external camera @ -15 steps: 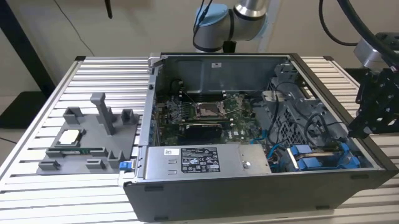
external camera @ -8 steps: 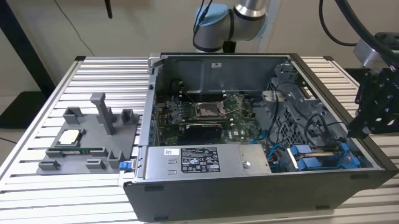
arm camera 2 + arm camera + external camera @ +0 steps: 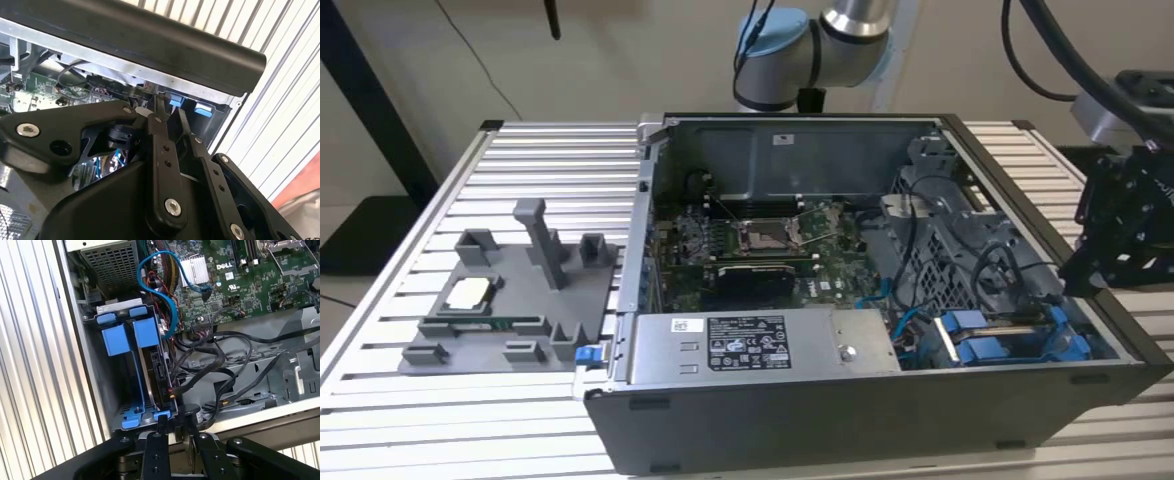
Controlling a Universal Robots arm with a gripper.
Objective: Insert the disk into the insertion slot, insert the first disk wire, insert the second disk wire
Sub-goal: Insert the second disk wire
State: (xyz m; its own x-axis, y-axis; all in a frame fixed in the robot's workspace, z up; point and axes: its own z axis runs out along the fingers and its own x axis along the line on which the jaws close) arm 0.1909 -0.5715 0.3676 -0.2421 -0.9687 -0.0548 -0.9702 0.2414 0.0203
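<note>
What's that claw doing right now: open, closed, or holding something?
Gripper: slightly open; it hangs at the case edge near the insertion slot.

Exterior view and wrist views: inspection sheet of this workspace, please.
Surface: ribbed metal table carrying an open PC case.
Job's things: slot with blue rails in the case corner; disk appears seated on edge in it.
Clutter: grey tray of parts beside the case.
Grippers: tool at the case rim by the slot.
Cables: black cables reach the disk's end, plugged or not unclear; blue cable loops nearby.
Surroundings: arm behind the case; wall.
</note>
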